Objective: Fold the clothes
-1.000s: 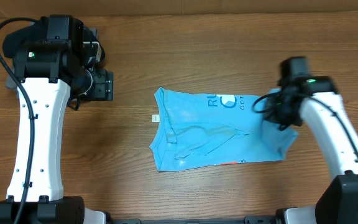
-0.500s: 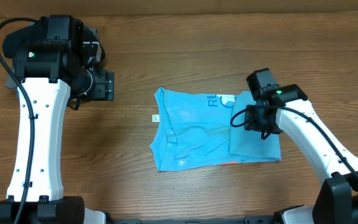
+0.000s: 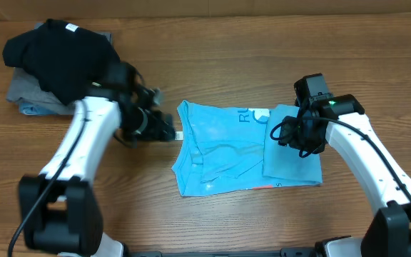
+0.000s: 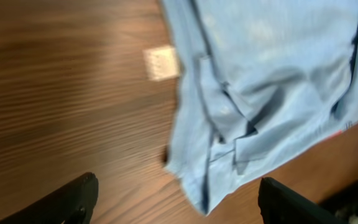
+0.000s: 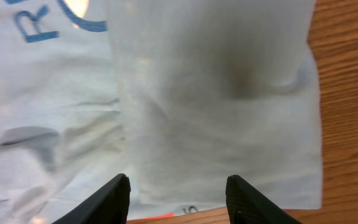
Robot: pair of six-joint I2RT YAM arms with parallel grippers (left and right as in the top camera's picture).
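Far left: black shirt [image 3: 56,57] on grey folded garments [image 3: 20,93], not in play. Left arm swings in over the table [image 3: 212,57]. Left gripper [image 3: 164,130] is moving fast down toward the left edge of the light-blue T-shirt [image 3: 220,153], fingers [image 4: 79,196] apart, nothing between them. Small white tag [image 3: 179,135] lies on the wood at that edge. T-shirt lies flat mid-table, right side folded over as a flap [image 3: 295,160]. Right gripper [image 3: 289,135] hovers over the flap, elbow bent, fingers [image 5: 114,199] apart, empty. My read: right-side fold done, left-side fold next. That needs the left gripper to pinch the left edge and carry it rightward.
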